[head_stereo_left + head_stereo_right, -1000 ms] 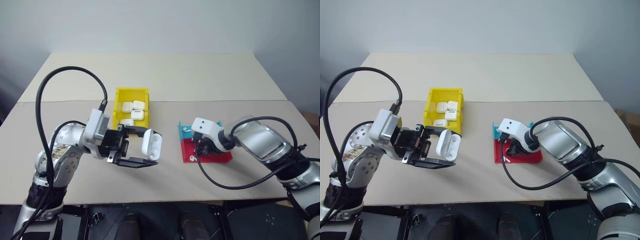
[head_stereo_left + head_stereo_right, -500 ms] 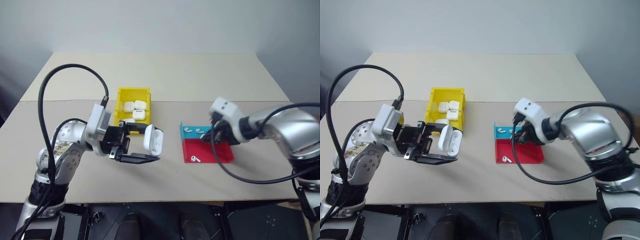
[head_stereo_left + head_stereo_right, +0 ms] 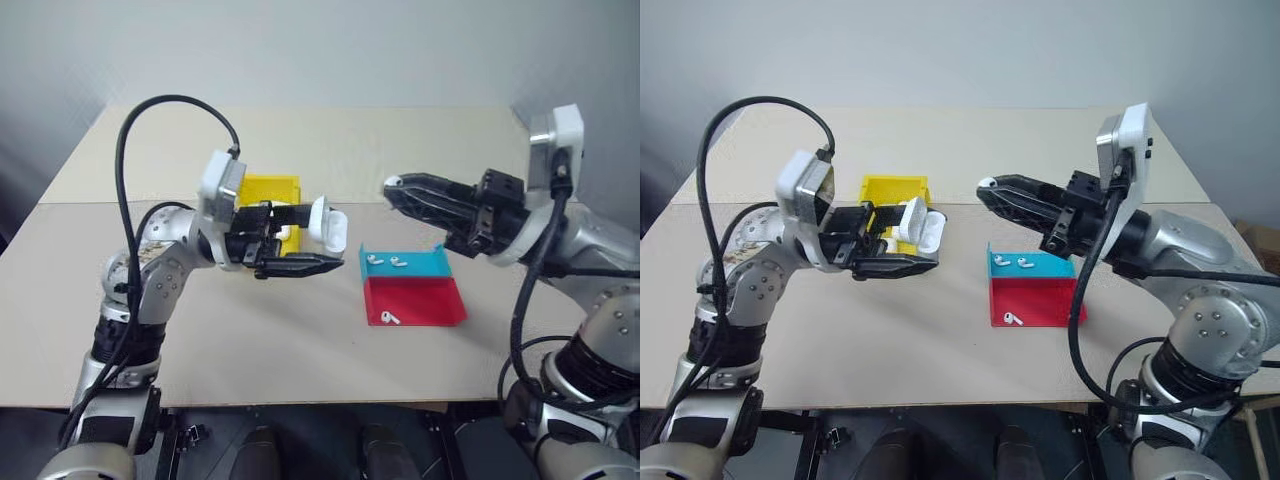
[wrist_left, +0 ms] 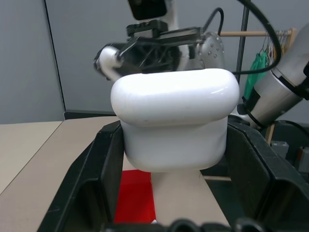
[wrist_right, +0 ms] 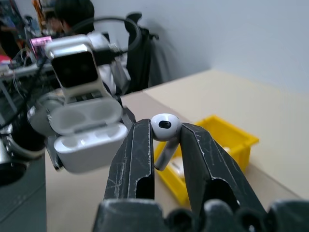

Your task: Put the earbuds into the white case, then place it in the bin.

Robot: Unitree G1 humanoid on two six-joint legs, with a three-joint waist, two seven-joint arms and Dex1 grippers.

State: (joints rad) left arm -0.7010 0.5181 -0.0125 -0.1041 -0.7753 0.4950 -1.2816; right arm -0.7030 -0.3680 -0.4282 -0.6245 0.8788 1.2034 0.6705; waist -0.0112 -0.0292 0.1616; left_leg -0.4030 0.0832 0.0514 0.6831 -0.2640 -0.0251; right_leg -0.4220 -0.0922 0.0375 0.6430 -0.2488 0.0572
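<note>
Right end effector pinching earbud, left end effector gripping open white case

We see our left arm bent at the left of the frame, its forearm reaching toward the centre. Its left gripper points roughly level toward the right of the frame, fingers spread wide and clamped on the white case, whose lid seems to stand open. Our right arm enters from the right edge, raised off the table. Its right gripper points toward the left of the frame, fingers nearly together, pinching an earbud at their tips.
</note>
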